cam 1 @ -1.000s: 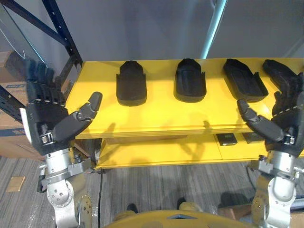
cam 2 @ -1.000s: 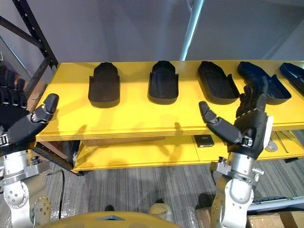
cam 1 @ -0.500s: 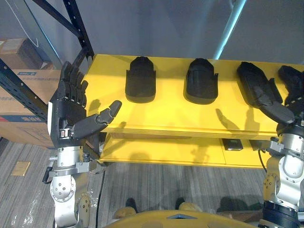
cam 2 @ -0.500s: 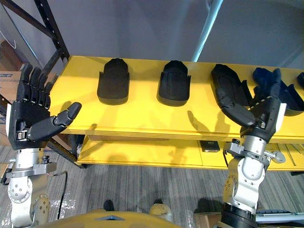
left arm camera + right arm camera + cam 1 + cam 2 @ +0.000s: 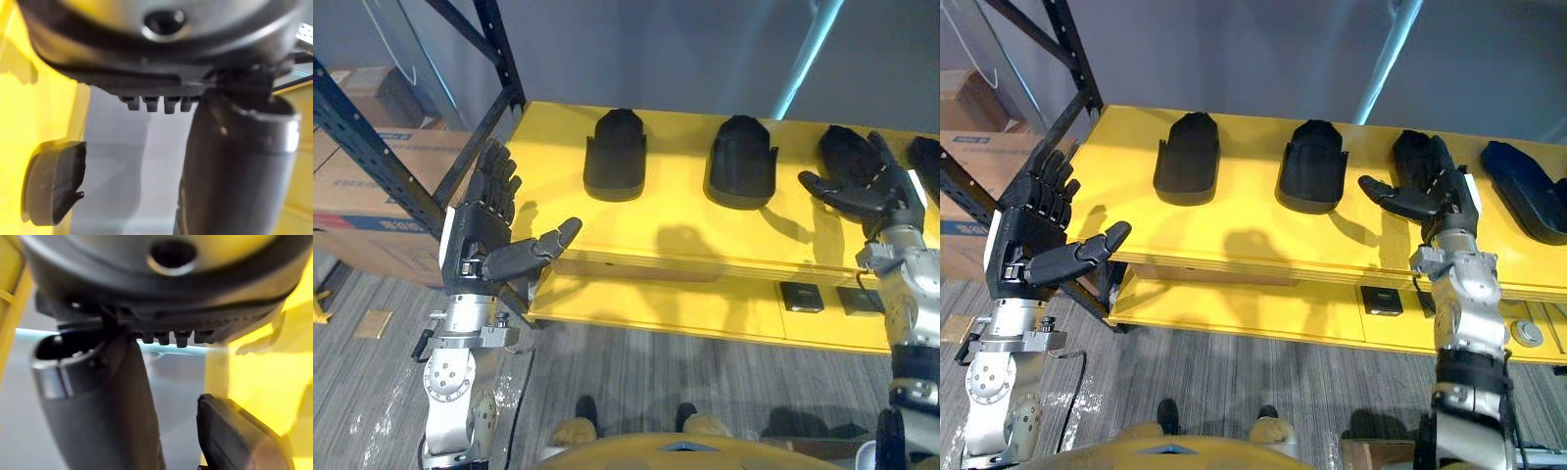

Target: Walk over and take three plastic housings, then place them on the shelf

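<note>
Housings on yellow shelf; L hand, R hand fingers spread straight.

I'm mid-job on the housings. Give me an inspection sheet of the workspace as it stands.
Surface: yellow top shelf, housings in a row on it.
Job's things: four black housings in view: left housing, middle housing, third housing, fourth housing; none gripped.
Clutter: small dark box and small round item on the lower shelf.
Hands: left hand open, empty, by the shelf's left corner; right hand open, spread over the third housing; contact cannot be told.
Cables: nothing seen on the shelves.
Surroundings: blue rack upright, cardboard boxes, grey carpet.
</note>
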Motion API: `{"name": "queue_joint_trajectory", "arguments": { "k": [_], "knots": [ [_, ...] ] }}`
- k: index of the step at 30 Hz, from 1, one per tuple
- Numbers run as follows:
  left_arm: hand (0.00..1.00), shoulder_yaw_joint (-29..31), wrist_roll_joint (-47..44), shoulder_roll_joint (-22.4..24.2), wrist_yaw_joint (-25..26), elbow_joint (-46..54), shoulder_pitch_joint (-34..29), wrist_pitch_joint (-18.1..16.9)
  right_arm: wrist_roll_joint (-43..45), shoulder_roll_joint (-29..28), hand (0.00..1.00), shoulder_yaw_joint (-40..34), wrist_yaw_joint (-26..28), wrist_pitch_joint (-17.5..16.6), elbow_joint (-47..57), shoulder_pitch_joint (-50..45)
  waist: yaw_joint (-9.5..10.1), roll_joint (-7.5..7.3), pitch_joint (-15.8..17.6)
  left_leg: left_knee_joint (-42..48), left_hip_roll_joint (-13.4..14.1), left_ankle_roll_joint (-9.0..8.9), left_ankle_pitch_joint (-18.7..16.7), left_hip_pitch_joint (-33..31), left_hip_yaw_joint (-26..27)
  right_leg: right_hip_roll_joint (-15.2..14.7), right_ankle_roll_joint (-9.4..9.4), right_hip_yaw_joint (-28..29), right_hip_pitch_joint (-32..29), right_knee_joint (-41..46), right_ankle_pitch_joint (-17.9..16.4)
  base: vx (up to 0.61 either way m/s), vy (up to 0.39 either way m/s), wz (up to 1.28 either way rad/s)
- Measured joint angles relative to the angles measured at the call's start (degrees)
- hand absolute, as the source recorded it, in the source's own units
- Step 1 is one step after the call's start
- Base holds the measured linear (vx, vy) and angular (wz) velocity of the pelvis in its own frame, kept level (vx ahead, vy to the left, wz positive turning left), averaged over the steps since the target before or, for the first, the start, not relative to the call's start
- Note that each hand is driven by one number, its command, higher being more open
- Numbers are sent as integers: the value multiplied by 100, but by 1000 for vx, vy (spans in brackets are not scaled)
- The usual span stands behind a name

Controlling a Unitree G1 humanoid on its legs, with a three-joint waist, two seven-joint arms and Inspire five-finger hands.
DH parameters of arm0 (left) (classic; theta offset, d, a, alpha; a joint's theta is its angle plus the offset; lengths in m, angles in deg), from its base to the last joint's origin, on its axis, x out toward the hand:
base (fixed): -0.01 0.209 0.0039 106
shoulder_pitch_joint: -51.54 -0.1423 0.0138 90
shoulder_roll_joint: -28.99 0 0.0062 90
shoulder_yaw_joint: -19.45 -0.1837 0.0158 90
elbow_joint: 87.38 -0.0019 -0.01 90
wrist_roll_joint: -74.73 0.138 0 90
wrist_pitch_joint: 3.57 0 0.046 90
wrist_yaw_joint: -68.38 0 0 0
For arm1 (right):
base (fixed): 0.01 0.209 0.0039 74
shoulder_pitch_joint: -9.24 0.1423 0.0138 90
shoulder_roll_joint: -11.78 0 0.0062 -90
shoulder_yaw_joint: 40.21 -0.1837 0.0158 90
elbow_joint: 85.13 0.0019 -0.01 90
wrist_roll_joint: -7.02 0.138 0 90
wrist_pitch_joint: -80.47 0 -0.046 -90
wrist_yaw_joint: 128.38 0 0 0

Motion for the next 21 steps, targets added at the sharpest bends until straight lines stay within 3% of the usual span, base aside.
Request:
{"name": "queue_joint_trajectory", "arguments": {
  "k": [3,10,11,13,14,16,21],
  "knots": [
    [100,6,-18,-105,15,-19,40,12,72,281,100,202,129,88,-540,534,74,-2,129,465,44,-8,-199,-316,-94,8,9,-38,-46,0,56,-40,9,13],
    [100,-65,-28,-222,94,-153,173,13,289,472,100,731,368,149,-1278,1563,181,198,370,1396,337,-11,-604,-899,-282,251,-76,71,-153,-2,330,-69,17,4],
    [100,-82,-30,-223,135,-219,182,13,364,607,100,890,390,175,-1414,1797,198,283,465,1545,369,-9,-633,-1031,-312,277,-112,72,-199,-2,355,-99,16,4],
    [100,-83,-30,-231,193,-263,199,13,409,721,100,980,396,209,-1539,2034,213,349,582,1660,389,-10,-634,-1177,-336,293,-147,72,-274,-10,355,-130,-2,2],
    [100,-82,-35,-246,249,-264,250,13,446,857,100,1042,380,271,-1662,2250,250,373,736,1793,389,-15,-630,-1323,-347,293,-295,69,-349,-19,259,-149,-25,4],
    [100,-114,-35,-254,279,-281,330,11,467,994,100,1113,302,319,-1882,2514,284,467,926,1874,441,-55,-589,-1464,-405,341,-355,52,-447,-2,229,-144,-37,3],
    [100,-415,-48,-384,554,-289,397,3,455,1020,100,1142,-103,434,-2208,2936,352,507,1260,1780,495,-109,-372,-1611,-429,410,-392,50,-657,-5,310,-87,-36,-1]
  ]
}}
